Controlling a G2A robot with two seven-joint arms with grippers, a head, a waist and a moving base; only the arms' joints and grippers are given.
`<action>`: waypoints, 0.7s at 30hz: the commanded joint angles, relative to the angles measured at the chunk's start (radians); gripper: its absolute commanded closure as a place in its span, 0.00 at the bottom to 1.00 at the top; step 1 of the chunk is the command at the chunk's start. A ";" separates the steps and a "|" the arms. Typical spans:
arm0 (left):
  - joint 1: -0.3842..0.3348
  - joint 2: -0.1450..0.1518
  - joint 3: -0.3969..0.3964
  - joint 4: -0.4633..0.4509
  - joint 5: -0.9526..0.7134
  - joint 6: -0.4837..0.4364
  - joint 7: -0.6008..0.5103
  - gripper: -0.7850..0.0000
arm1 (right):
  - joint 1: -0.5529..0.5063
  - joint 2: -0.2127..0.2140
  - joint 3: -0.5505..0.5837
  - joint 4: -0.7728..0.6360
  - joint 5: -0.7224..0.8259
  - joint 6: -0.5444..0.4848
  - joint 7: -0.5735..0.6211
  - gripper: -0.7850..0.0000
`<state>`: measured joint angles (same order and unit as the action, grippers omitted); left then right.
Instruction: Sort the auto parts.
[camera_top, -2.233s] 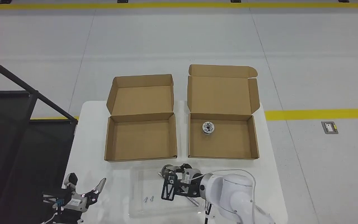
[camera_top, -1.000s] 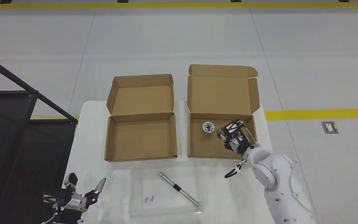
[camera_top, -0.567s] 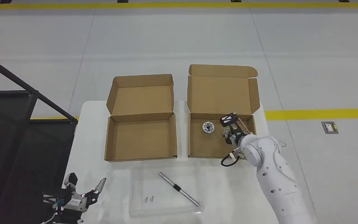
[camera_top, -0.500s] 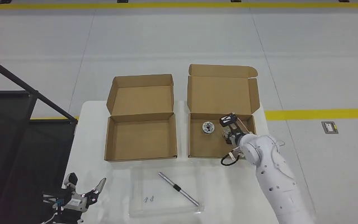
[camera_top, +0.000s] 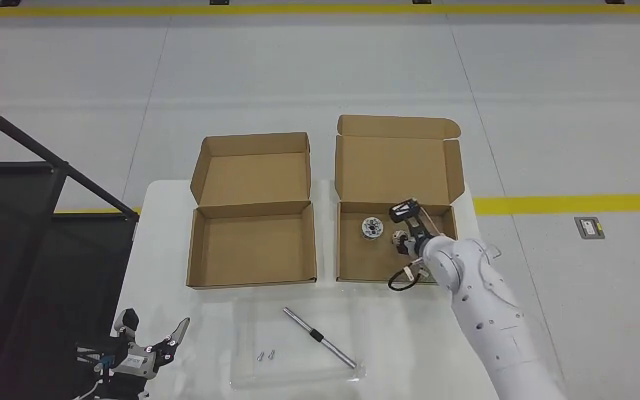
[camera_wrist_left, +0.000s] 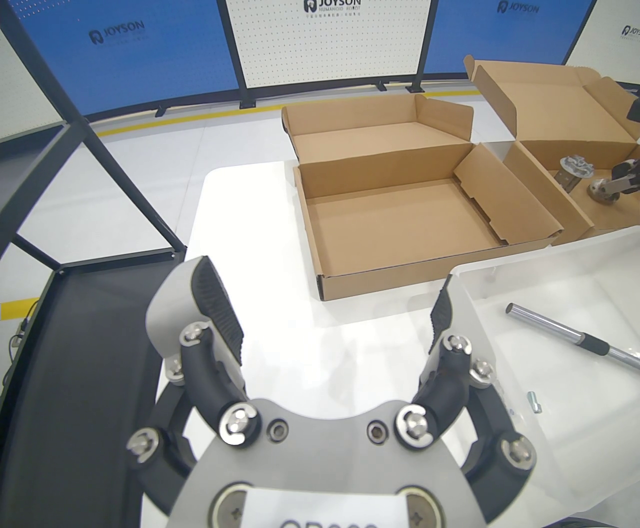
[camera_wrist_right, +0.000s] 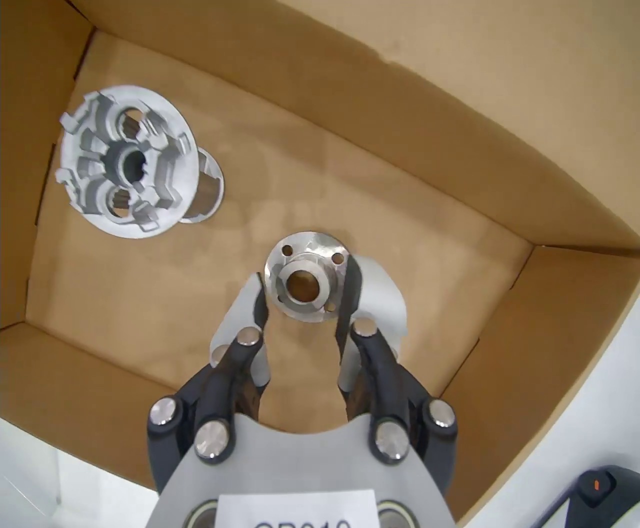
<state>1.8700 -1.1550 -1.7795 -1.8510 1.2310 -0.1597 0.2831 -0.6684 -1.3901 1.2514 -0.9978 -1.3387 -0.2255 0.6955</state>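
Nearest you on the left, the left gripper (camera_wrist_left: 320, 320) hangs over the table's near-left corner, its fingers spread wide with nothing between them. Just right of it, the clear plastic tray (camera_top: 250, 330) holds a metal rod (camera_top: 318, 338) and a couple of small screws (camera_top: 265, 354); by my reading, those are yours to sort yet. Farther back, the left cardboard box (camera_top: 250, 245) waits open. In the right cardboard box (camera_top: 360, 262), a toothed hub (camera_wrist_right: 100, 165) sits toward the far left of the floor. Just to its right, the right gripper (camera_wrist_right: 304, 300) is opening around a flanged bushing (camera_wrist_right: 312, 250), which is on or barely above the floor; I cannot tell which. I'd put you around halfway: one part boxed, a second being released, and the tray's pieces left.
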 joint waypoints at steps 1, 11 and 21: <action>0.000 0.000 0.000 0.000 0.000 0.000 0.000 0.00 | -0.020 0.005 0.012 -0.032 0.003 -0.004 -0.008 0.00; 0.020 0.003 -0.019 -0.051 0.015 -0.069 0.025 0.00 | -0.395 0.061 0.146 -0.580 0.043 -0.417 -0.485 0.00; 0.063 0.023 0.002 -0.372 0.444 -0.214 -0.133 0.00 | -0.619 0.125 0.175 -0.893 -0.414 -0.775 -1.248 0.00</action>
<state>1.9397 -1.1338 -1.7915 -2.1931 1.6098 -0.3600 0.1836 -1.2766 -1.2720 1.4246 -1.8787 -1.6839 -0.9903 -0.4387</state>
